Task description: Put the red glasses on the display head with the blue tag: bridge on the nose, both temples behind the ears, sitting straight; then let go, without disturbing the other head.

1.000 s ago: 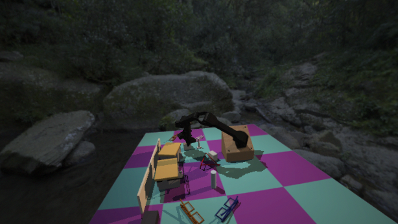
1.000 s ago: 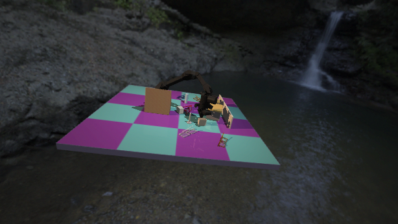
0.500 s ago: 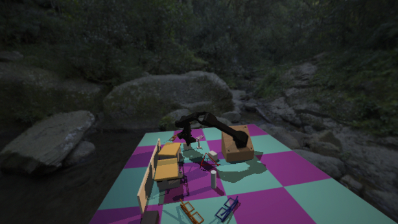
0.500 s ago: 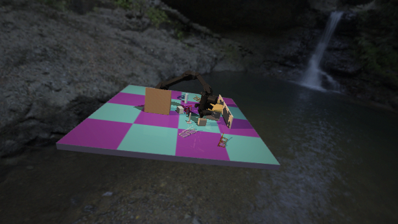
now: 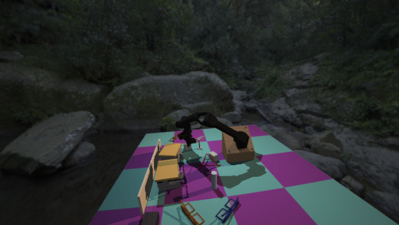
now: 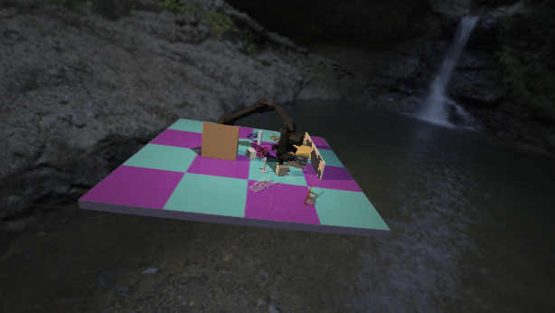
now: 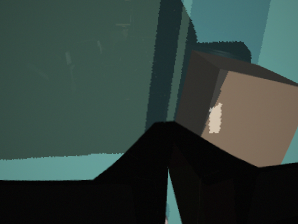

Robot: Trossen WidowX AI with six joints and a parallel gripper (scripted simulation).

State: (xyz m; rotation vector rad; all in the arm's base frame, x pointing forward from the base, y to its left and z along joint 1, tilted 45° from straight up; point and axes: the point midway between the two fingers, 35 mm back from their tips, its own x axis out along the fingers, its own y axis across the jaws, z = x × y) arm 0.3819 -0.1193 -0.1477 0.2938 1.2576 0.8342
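The red glasses [image 5: 214, 165] [image 6: 261, 152] are on the checkered table beside a small white block, apart from the gripper; in the top view they look tilted up. My gripper [image 5: 190, 144] [image 6: 281, 161] [image 7: 164, 131] is shut and empty, low near a small tan block [image 6: 282, 170] [image 7: 252, 120]. In the wrist view that block is just right of the fingertips; contact is not clear. Two yellow-topped shapes [image 5: 171, 149] [image 5: 167, 170] stand beside an upright board and may be the display heads. No blue tag or face can be made out.
The white block [image 5: 213, 154] [image 6: 250, 154], a white post [image 5: 214, 180] and a thin white stand [image 5: 199, 143] stand nearby. The board [image 5: 143, 195] [image 6: 318, 163] is to the left of the yellow-topped shapes in the top view. Blue glasses [image 5: 223, 215] and orange glasses [image 5: 186, 211] lie in front. The arm's base is on a wooden box [image 5: 238, 156] [image 6: 220, 141].
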